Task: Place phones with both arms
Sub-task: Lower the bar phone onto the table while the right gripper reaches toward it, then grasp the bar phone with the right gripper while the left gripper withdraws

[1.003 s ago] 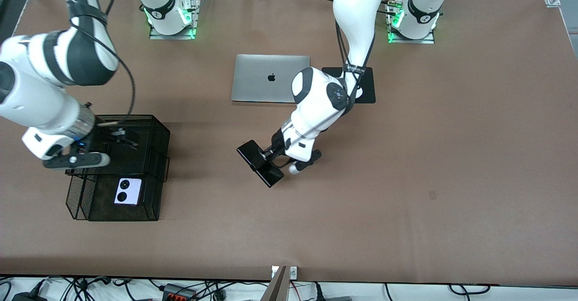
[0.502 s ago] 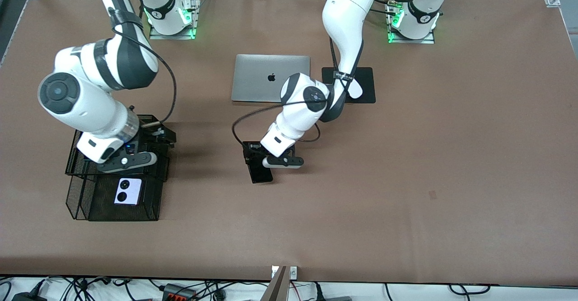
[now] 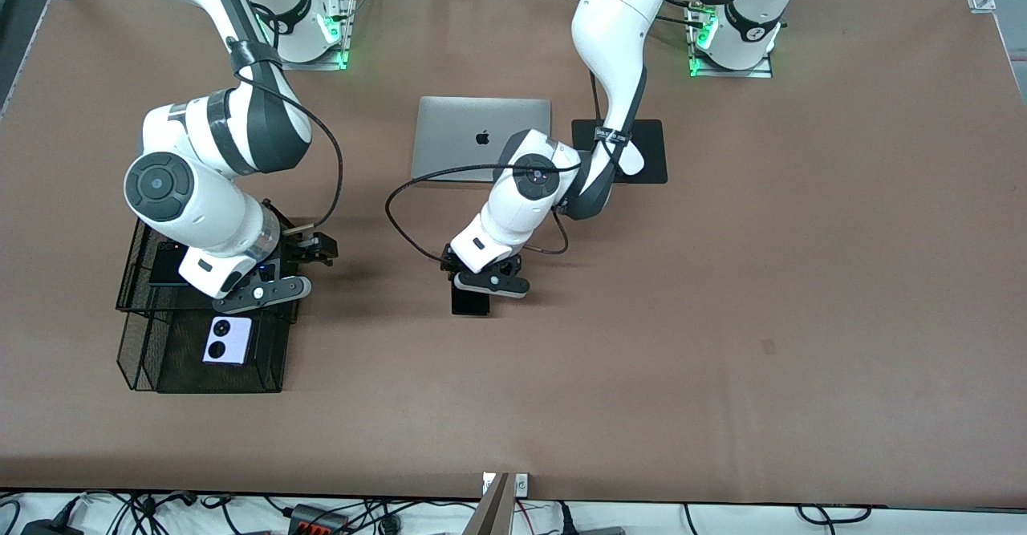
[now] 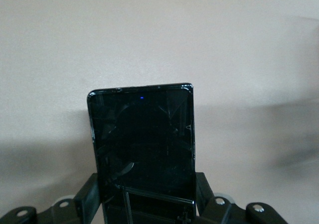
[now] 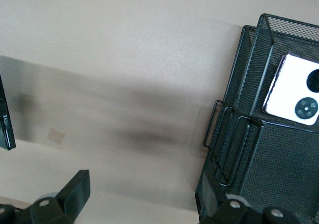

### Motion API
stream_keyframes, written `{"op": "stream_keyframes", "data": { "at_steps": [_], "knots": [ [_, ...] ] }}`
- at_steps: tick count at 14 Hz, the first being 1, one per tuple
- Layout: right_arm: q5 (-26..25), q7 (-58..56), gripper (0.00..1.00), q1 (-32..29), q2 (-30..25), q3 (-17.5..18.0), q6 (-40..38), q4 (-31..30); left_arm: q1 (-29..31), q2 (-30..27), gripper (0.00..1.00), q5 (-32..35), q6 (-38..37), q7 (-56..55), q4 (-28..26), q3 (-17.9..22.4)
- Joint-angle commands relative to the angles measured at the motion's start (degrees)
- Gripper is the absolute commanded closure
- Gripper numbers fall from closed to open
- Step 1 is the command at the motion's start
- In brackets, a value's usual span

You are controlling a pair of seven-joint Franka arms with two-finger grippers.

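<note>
My left gripper (image 3: 472,281) is shut on the long slim black phone (image 3: 471,303) and holds it low over the middle of the table. In the left wrist view the phone (image 4: 142,134) sticks out between the two fingers (image 4: 85,200). My right gripper (image 3: 318,248) is open and empty beside the black mesh rack (image 3: 273,362); its fingers (image 5: 75,190) stand wide apart. The small black phone (image 3: 165,266) lies on the rack's upper tier. The lilac phone (image 3: 227,340) lies on the lower tier, nearer the front camera, and shows in the right wrist view (image 5: 294,95).
A silver laptop (image 3: 481,138) lies shut, farther from the front camera than the left gripper. A black mat (image 3: 654,150) lies beside it, partly under the left arm. The mesh rack (image 5: 269,164) stands toward the right arm's end of the table.
My right gripper has moved off the rack's upper tier toward the table's middle; the small black phone now shows there. My left gripper has turned the long phone and shifted slightly.
</note>
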Motion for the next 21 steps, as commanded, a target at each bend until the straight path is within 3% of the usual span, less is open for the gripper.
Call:
{"op": "stream_keyframes", "data": {
  "at_steps": [1,3,5,13,16,21],
  "knots": [
    [0.98,-0.57,0.00,0.25,0.86,-0.27,0.47,-0.17,0.09,0.89,0.44,1.07,-0.90,0.63,1.07,0.75],
    [0.98,-0.57,0.00,0.25,1.30,-0.27,0.47,-0.17,0.18,1.42,0.30,0.98,-0.90,0.46,1.07,0.75],
    [0.98,-0.57,0.00,0.25,1.39,-0.27,0.64,-0.17,0.18,2.03,0.00,0.90,-0.64,0.37,1.24,0.75],
    [1.24,-0.30,0.00,0.34,1.66,-0.27,1.08,0.53,3.33,-0.59,0.00,1.16,-1.60,0.54,0.89,0.67],
    [5.90,0.22,0.00,0.69,2.88,-0.27,2.22,0.88,8.16,-4.63,0.00,2.47,-11.86,2.29,0.98,0.49],
    [5.73,2.58,0.00,5.51,12.09,-0.01,3.45,10.35,16.95,-12.54,0.00,5.89,-25.22,8.26,0.54,-1.44]
  ]
}}
